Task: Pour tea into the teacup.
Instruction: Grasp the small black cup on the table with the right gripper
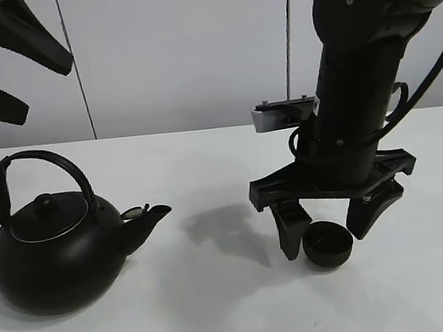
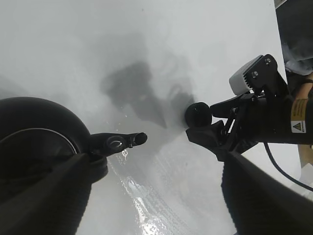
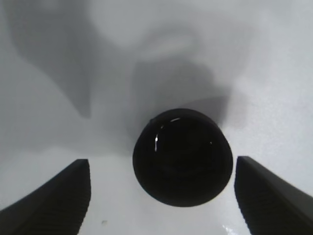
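Note:
The small matte-black teacup point(image 1: 328, 247) stands upright on the white table at the right. My right gripper point(image 1: 334, 227) hangs over it, open, with one finger on each side of the cup and not touching it; the right wrist view shows the cup point(image 3: 182, 155) between the wide-open fingers. The big black kettle point(image 1: 54, 241) sits at the left, spout pointing right toward the cup. My left gripper point(image 1: 6, 66) is raised at the upper left, open and empty. In the left wrist view the kettle point(image 2: 39, 142), its spout and the cup point(image 2: 198, 114) show between its fingers.
The white table point(image 1: 222, 310) runs across the view, with a pale wall behind. The right arm's black body point(image 1: 363, 78) stands above the cup. A bare stretch of table lies between kettle spout and cup.

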Controlling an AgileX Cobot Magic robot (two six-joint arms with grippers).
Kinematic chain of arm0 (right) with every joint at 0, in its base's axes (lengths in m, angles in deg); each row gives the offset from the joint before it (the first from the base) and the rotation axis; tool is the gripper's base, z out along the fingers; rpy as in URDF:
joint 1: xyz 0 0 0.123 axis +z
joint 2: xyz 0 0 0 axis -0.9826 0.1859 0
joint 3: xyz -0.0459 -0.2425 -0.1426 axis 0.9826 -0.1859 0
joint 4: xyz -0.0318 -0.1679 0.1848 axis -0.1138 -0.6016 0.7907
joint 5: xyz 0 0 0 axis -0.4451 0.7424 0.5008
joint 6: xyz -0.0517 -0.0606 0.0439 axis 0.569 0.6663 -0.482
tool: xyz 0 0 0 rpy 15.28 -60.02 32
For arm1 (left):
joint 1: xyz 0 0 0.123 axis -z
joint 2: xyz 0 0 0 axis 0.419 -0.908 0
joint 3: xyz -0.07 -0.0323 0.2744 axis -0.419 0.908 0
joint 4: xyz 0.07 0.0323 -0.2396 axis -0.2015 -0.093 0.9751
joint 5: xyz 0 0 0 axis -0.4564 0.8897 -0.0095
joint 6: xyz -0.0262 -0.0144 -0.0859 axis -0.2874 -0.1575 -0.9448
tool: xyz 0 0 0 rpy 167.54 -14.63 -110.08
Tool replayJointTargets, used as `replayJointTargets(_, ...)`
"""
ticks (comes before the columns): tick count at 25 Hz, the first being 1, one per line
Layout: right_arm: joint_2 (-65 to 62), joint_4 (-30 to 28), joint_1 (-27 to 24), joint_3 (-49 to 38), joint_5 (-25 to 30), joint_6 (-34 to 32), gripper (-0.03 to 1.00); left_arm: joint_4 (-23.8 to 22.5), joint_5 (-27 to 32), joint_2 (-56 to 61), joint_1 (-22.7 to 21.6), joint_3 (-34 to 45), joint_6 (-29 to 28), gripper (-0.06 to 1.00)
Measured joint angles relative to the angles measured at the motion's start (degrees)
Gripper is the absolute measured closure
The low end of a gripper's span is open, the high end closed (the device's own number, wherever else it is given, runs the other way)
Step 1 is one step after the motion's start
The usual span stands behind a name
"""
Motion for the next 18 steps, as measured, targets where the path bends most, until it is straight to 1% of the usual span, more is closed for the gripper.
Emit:
replayJointTargets(10,0.00,-0.34,0.00,-2.36,-4.51,-0.99,0.41,0.00,0.00,0.00,0.00,0.00,0.00,0.41)
replayJointTargets(18,0.00,-0.53,0.00,-2.36,-5.58,-1.58,0.44,0.00,0.00,0.00,0.00,0.00,0.00,0.41)
